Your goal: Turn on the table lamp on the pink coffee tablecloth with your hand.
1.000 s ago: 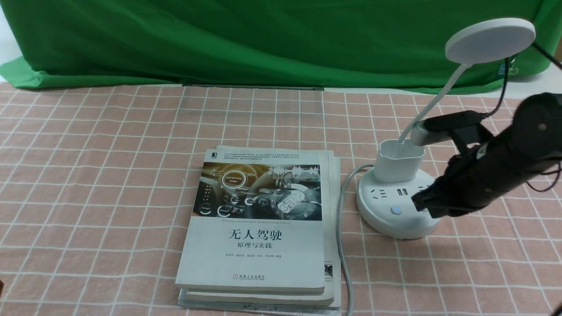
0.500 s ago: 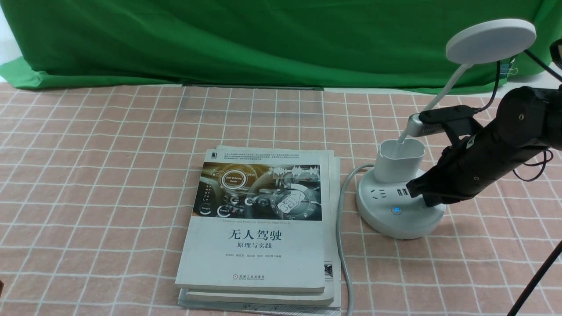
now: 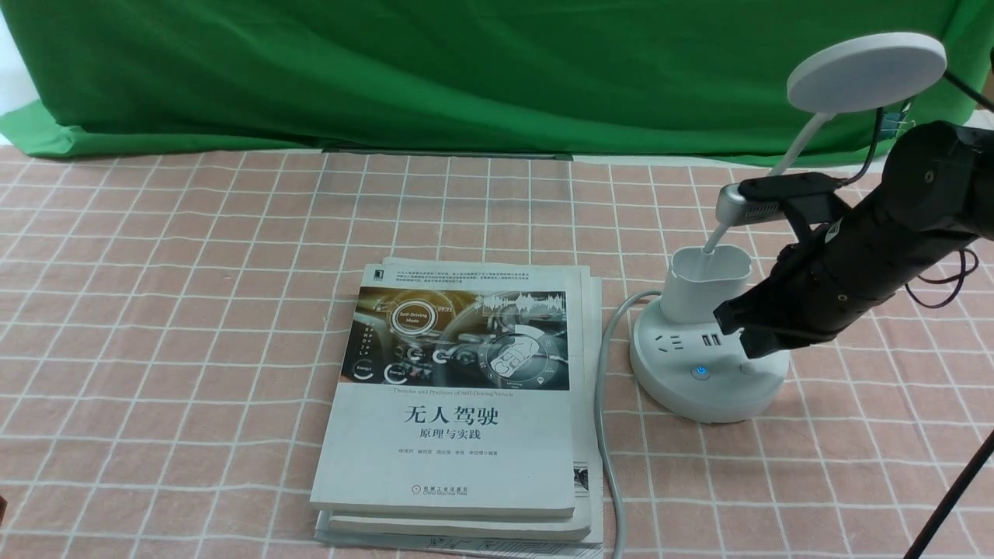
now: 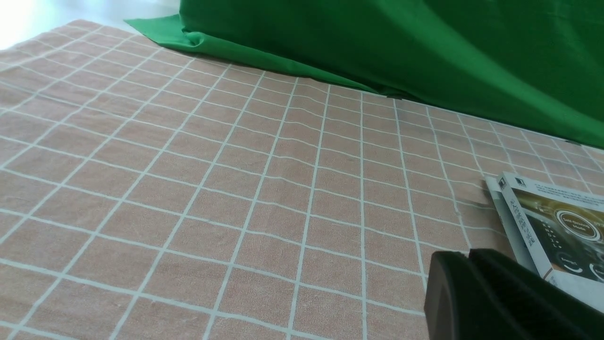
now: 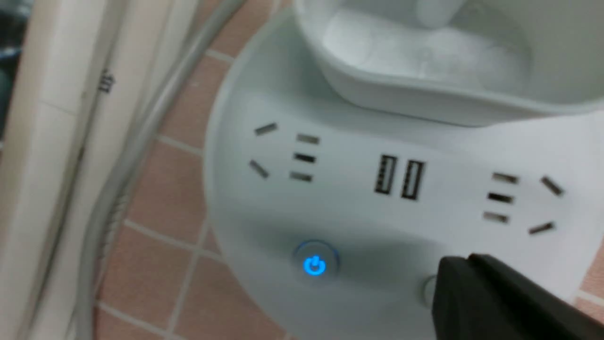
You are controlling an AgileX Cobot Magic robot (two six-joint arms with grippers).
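Nearest: left claw (image 4: 476,293) low over the pink coffee tablecloth (image 3: 194,310), well to the left of the stacked books (image 3: 458,404); its fingers look pressed together, holding nothing. Grey cable (image 3: 602,419) runs along the books' right side to the table lamp (image 3: 683,392), which stands on the cloth at the table's right, well clear of the left arm. On the front of the round base a blue-lit power button (image 3: 701,372) glows; a second, unlit button (image 5: 428,287) sits just beside it, partly covered by the right claw (image 3: 749,330). That claw is closed to a single black tip, empty, angled down onto the base rim; whether it actually touches the button I cannot tell. Behind: cup-shaped holder (image 3: 705,291), thin neck, disc head (image 3: 866,71) showing no glow. Green backdrop (image 3: 466,70) farthest. Judgement: approach done, tip placed at the switch; the press itself, and a lit head, remain
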